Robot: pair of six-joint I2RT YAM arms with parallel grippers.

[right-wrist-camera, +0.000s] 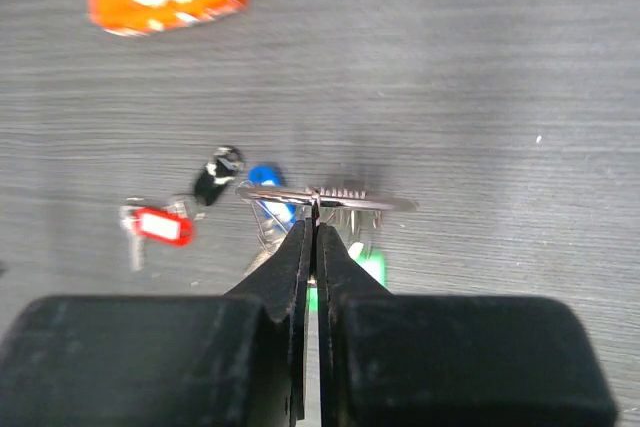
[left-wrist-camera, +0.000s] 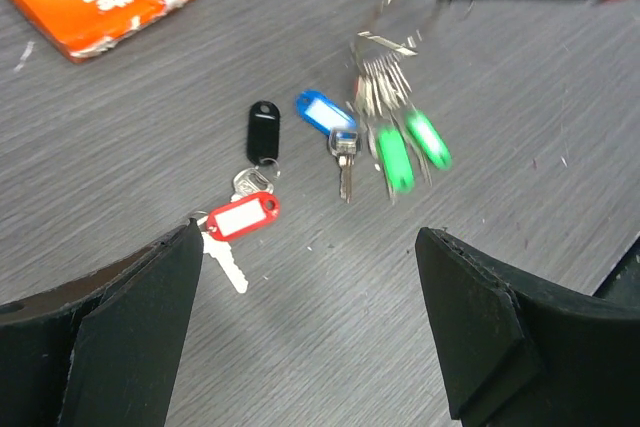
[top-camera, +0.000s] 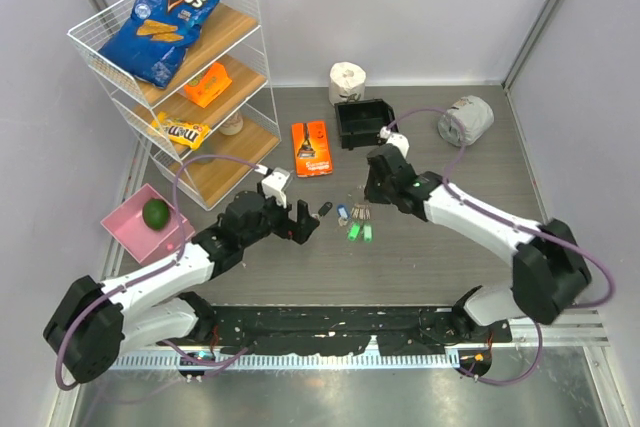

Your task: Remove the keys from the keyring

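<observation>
My right gripper (right-wrist-camera: 315,219) is shut on the thin silver keyring (right-wrist-camera: 345,199) and holds it above the table. Several silver keys hang from it, two with green tags (left-wrist-camera: 395,157), blurred in the left wrist view. A red-tagged key (left-wrist-camera: 243,217), a black tag (left-wrist-camera: 263,130) and a blue-tagged key (left-wrist-camera: 325,112) lie on the table to their left. My left gripper (left-wrist-camera: 305,237) is open and empty, over the table just short of the red tag. From above, the right gripper (top-camera: 372,192) is over the key cluster (top-camera: 356,217) and the left gripper (top-camera: 300,219) is beside it.
An orange packet (top-camera: 312,147) lies behind the keys, with a black bin (top-camera: 362,122) to its right. A wire shelf (top-camera: 175,77) with snacks stands at back left. A pink tray (top-camera: 130,222) holding an avocado sits at left. A toilet paper roll and a rolled grey cloth are at the back.
</observation>
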